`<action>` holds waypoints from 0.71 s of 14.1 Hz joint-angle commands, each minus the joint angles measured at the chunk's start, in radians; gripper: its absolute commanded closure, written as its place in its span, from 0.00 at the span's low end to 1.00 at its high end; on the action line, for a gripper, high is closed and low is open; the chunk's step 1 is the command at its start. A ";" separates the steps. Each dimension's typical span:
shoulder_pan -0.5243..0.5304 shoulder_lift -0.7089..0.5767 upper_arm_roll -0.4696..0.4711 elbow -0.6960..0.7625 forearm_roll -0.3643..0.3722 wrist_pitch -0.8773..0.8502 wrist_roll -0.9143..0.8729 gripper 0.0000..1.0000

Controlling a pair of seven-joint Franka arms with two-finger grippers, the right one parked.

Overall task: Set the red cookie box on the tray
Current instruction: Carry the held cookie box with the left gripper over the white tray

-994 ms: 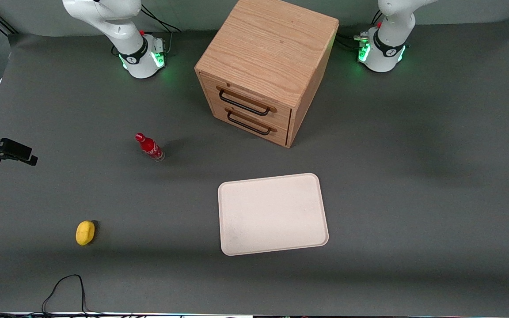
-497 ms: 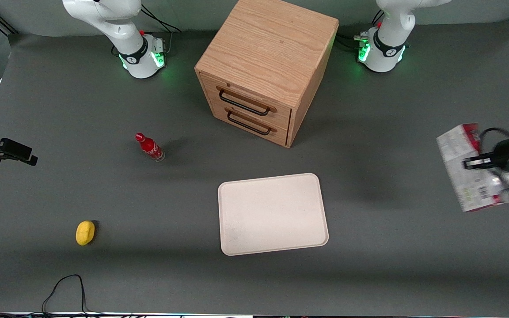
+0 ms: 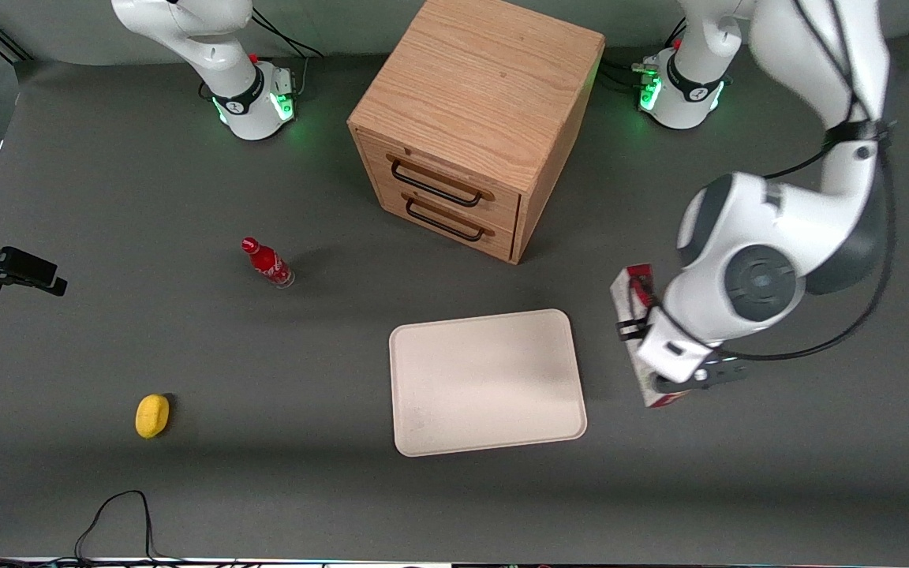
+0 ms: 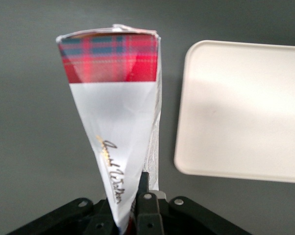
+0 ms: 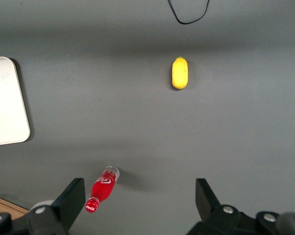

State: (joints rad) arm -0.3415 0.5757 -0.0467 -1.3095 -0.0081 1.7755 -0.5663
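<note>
Front view shows the left arm's tool clenched on the red cookie box, which it holds on edge above the worktop, just beside the tray on the side toward the working arm's end and not yet over it. Left wrist view confirms the grasp: the red cookie box runs straight out from between the fingers, its tartan end farthest from the tool, with the tray lying alongside and apart from it. The principal risk, as a judgement, is slip or pivot: the carton is flat and smooth and appears to be pinched around the middle of its length, so its free ends could swing in the grasp during travel or descent. A second risk is release on edge; set down in this attitude, the box may topple, and if it is let go near the low rim it may end partly on the worktop. A third is the leading end catching the rim if the approach is too low. Relative to the tool, the box extends both ways from the fingers with its middle held between them.
</note>
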 commanded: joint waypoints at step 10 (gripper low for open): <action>-0.149 0.292 0.022 0.130 -0.007 0.119 -0.162 1.00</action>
State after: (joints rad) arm -0.4665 0.8390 -0.0454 -1.2182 -0.0084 1.9007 -0.7099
